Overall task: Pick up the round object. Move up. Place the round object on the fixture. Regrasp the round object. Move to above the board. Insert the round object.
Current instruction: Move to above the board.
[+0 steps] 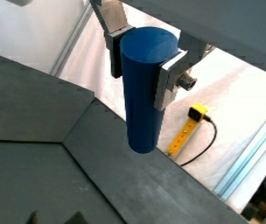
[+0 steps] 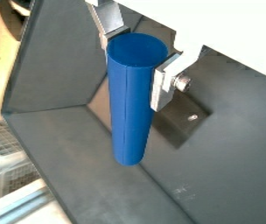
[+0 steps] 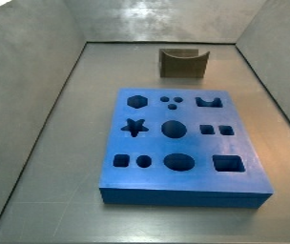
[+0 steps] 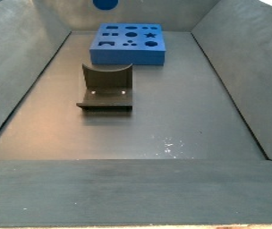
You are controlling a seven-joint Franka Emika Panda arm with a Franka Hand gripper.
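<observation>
The round object [image 1: 142,114], a plain blue cylinder, hangs tilted in my gripper [image 1: 143,70]. The silver fingers [image 1: 171,80] are shut on it close to its top end. Both wrist views show this grasp, with the round object [image 2: 129,122] hanging free above the grey floor inside my gripper [image 2: 136,66]. In a side view only its blue end [image 4: 106,4] shows at the picture's edge, above the board [image 4: 126,56]. The board [image 3: 148,145] is a thick blue slab with dark shaped holes. The olive-brown fixture [image 3: 182,63] [image 4: 106,87] stands apart from it, its notch holding nothing.
Sloped grey walls [image 3: 39,105] enclose the bin floor. A yellow tool with a black cable [image 1: 192,131] lies outside the bin on a white surface. A metal frame rail [image 1: 255,149] runs beside it.
</observation>
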